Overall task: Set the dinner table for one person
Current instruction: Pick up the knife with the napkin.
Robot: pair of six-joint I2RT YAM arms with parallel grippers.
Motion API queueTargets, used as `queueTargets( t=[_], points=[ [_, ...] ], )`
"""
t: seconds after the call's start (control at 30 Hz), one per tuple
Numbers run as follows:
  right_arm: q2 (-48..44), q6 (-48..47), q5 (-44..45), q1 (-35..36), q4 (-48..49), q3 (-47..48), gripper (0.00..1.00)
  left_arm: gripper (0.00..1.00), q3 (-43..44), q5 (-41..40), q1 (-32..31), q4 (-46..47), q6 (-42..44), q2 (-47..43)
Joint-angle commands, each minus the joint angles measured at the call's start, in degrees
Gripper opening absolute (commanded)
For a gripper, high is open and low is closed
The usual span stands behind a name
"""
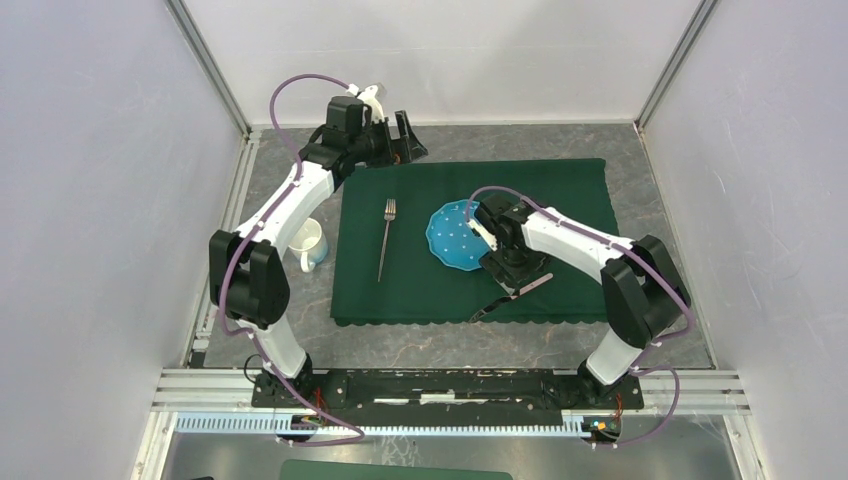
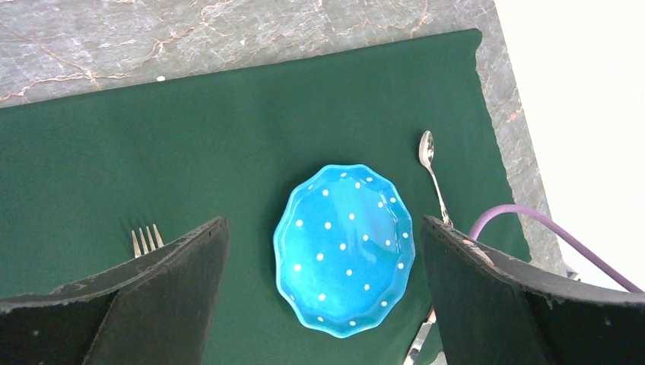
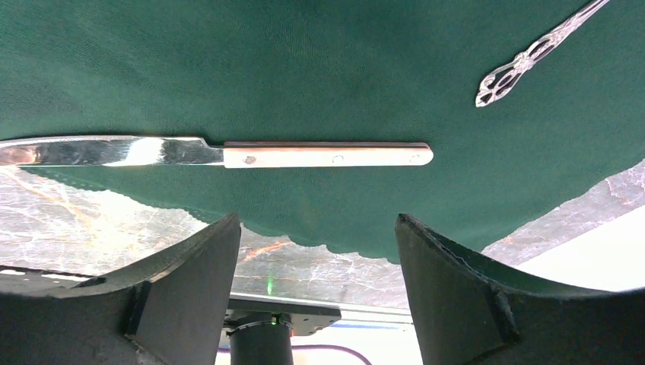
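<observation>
The dark-grey veined stone counter (image 1: 520, 345) lies between pale walls (image 1: 100, 200) and carries a green scalloped cloth (image 1: 430, 290). The left hand (image 1: 408, 140), at the cloth's far corner, and the right hand (image 3: 316, 224), above a knife (image 3: 228, 153), both stand spread apart and empty.

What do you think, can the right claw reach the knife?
Probably yes: the right claw hangs open just above the knife, whose handle lies bare on the green cloth, nothing between them.
</observation>
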Motion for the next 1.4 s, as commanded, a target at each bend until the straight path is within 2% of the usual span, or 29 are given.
queueTargets(
  t=[0.0, 0.67, 1.37],
  points=[
    [-2.4, -0.7, 2.4, 0.5, 1.4, -2.2, 0.81, 1.00, 1.2, 0.6, 0.2, 1.9, -2.8, 0.0],
    [-4.5, -2.7, 0.3, 2.8, 9.3, -7.4, 0.71, 1.00, 1.5, -0.8, 0.3, 1.3, -2.9, 0.9],
    [-3.6, -2.8, -0.6, 3.6, 12.5, -10.3, 0.63, 1.00, 1.4, -1.6, 0.4, 0.8, -2.8, 1.1]
  ],
)
